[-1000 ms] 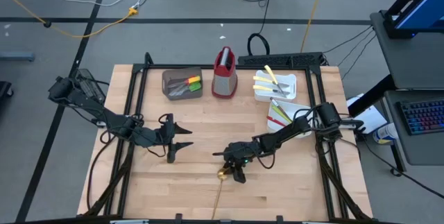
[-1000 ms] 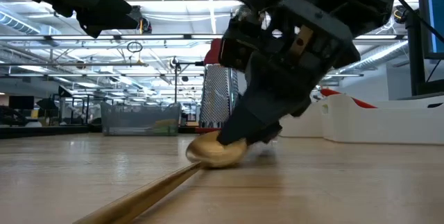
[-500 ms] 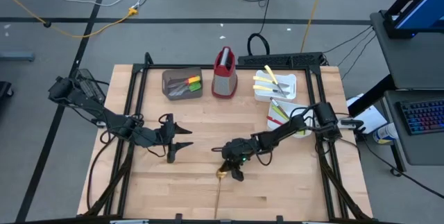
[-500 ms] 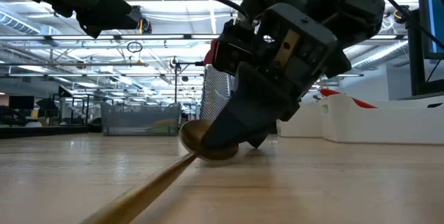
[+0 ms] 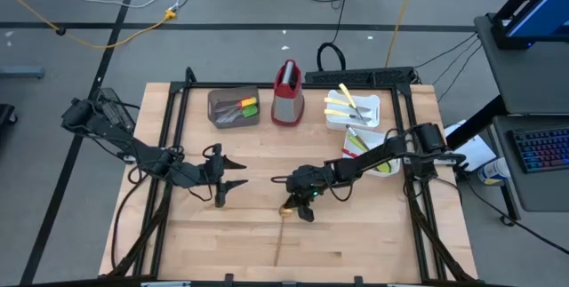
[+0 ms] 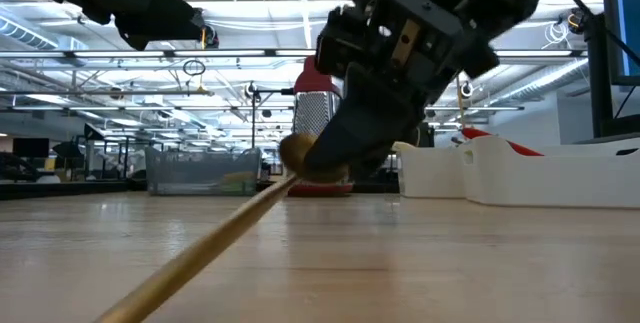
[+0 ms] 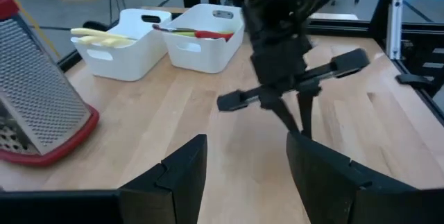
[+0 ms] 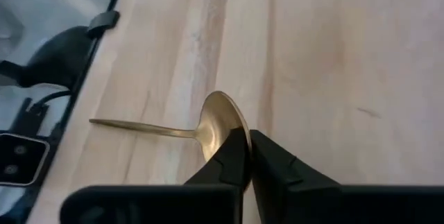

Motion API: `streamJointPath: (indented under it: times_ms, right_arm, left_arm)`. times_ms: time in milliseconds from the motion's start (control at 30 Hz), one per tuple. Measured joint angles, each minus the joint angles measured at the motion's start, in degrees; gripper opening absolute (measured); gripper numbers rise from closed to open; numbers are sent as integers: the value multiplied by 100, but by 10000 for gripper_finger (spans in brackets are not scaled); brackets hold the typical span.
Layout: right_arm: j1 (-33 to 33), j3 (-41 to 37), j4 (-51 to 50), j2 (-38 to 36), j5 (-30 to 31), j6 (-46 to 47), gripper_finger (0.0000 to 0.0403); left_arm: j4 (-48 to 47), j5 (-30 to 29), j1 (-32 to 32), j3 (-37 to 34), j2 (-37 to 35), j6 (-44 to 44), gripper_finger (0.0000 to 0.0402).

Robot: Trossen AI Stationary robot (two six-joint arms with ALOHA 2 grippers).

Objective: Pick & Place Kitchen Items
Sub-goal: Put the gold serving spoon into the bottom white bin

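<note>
A gold long-handled spoon (image 5: 283,229) lies near the table's front middle, and my right gripper (image 5: 299,210) is shut on its bowl. In the low view the bowl (image 6: 300,152) is raised and the handle (image 6: 190,258) slants down toward the near edge. My left gripper (image 5: 233,179) is open and empty at the table's left middle; its fingers show apart in the left wrist view (image 7: 246,175). Other utensils lie in the brown bin (image 5: 233,107) and the white trays (image 5: 352,107). My right gripper pinches the spoon's bowl by its rim (image 8: 223,135) between its two fingers (image 8: 274,161), only at their free ends. The fingers slant down from the table's right. The bowl is lifted clear of the wood, and the handle (image 8: 142,127) trails down toward the near edge.
The red-and-steel grater (image 5: 287,93) stands upright at the far middle between the brown bin and the two white trays (image 5: 366,149). Bare wood (image 5: 222,234) lies at the front left of the table.
My right gripper has gone up and a little toward the table's far edge with the spoon's bowl. The bowl, on the wood a second ago, is now lifted clear; the handle has been drawn along toward the far edge, its tail staying low.
</note>
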Motion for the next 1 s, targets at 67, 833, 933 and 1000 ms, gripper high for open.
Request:
streamJointPath:
  times_ms: [67,833,933,1000]
  right_arm:
    - [2,-8,-248,-207,248,-132,4]
    - [-155,-32,-1536,-2077,3892,-812,4]
    - [-270,-32,-1174,-2097,3878,-763,4]
    - [-340,-32,-970,-2097,3847,-840,4]
  left_arm:
    - [2,-7,55,0,0,-3,202]
    - [232,303,748,2,57,-96,202]
    - [582,330,869,7,312,250,202]
    - [1010,286,955,7,615,452,202]
